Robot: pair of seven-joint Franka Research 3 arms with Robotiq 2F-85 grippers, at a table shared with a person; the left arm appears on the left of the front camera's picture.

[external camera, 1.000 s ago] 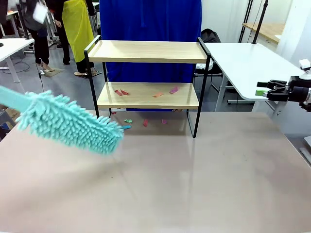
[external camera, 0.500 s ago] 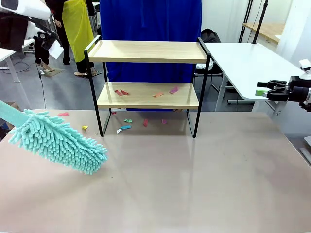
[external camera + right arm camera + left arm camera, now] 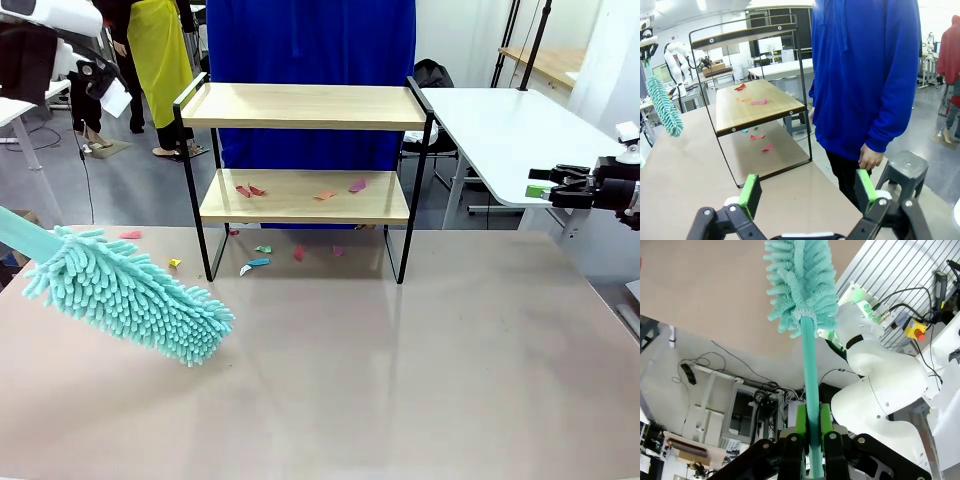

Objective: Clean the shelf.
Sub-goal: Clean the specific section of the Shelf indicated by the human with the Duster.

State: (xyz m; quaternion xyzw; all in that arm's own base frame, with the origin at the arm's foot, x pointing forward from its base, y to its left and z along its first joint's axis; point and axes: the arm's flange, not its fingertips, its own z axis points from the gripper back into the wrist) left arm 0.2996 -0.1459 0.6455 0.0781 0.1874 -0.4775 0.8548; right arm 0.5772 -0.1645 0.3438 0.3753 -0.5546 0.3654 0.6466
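Pulling back from the shelf point(image 3: 300, 105) at the far side of the desk point(image 3: 400, 350), the duster point(image 3: 125, 295), pinched in the left claw point(image 3: 812, 415), had come to a stop; scraps point(image 3: 250, 190) still littered the lower board. The right claw point(image 3: 807, 192) stood spread.

I can read no text, label or number from here. The white sheet point(image 3: 113, 97) at the far left is too small for me to make out any print. The yellow button box point(image 3: 916, 329) is too blurred for me to make out any lettering.
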